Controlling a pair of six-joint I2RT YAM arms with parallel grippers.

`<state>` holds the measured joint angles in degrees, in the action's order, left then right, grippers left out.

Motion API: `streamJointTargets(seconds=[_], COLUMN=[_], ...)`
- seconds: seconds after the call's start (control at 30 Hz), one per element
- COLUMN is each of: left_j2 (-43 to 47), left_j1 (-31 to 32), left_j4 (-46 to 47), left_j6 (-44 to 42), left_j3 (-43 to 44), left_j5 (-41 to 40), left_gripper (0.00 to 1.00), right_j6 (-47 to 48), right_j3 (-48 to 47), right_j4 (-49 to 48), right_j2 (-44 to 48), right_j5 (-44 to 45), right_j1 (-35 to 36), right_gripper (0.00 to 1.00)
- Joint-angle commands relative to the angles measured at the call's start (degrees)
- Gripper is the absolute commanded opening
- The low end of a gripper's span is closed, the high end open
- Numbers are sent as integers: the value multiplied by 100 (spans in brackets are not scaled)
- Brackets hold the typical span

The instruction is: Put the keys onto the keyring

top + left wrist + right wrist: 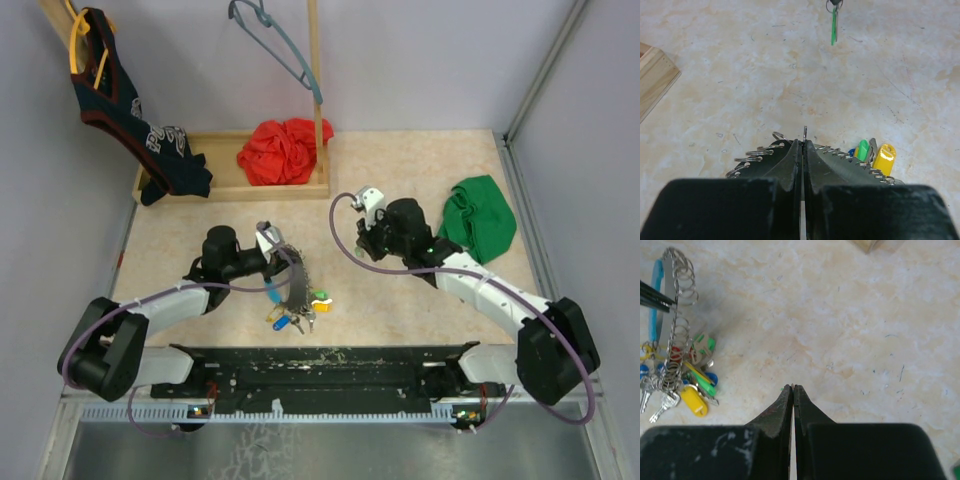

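Now, left pincer (pixel 803 145) clamping keyring (pixel 297 275), right pincer (pixel 792 388) pinching green key (pixel 833 27)

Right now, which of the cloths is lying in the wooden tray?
The red cloth, bunched in the wooden tray at the back; the green cloth lies on the table, the dark garment hangs at left.

We see a beige, marbled surface (pixel 420 170), a grey keyring (pixel 297 275) with a light-blue section, keys (pixel 692 401) tagged yellow, green, blue and red, a red cloth (pixel 285 150) and a green cloth (pixel 480 220).
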<state>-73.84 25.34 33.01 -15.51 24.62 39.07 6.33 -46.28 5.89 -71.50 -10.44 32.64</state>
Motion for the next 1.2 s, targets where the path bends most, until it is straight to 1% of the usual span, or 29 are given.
streamJointTargets(seconds=[0.0, 0.2, 0.27, 0.47, 0.6, 0.77, 0.87, 1.03, 1.17], left_j2=[-51, -140, -163, -214, -276, -345, -354, -335, -331], left_j1=[-16, -13, -16, -14, -13, -15, -12, -15, -17], left_j4=[291, 311, 311, 302, 328, 344, 346, 337, 324], left_j6=[-88, -96, -93, -104, -86, -76, -69, -59, -49], left_j3=[160, 192, 212, 227, 243, 276, 285, 273, 273], left_j5=[485, 624, 641, 627, 669, 714, 721, 707, 677], left_gripper=[1, 1, 1, 1, 1, 1, 1, 1, 1], right_j6=[253, 353, 361, 268, 264, 211, 176, 23, -48], right_j3=[243, 380, 479, 774, 772, 938, 861, 447, -22], right_j4=[250, -222, -653, -2345, -2827, -3311, -3062, -1926, -972], right_j2=[28, -587, -781, -1399, -1833, -2119, -2219, -2094, -1985], right_j5=[-213, -249, -236, -160, 4, 39, 19, 106, 78], right_j1=[137, 221, 254, 314, 371, 392, 409, 414, 410], right_gripper=[0, 0, 0, 0, 0, 0, 0, 0, 12])
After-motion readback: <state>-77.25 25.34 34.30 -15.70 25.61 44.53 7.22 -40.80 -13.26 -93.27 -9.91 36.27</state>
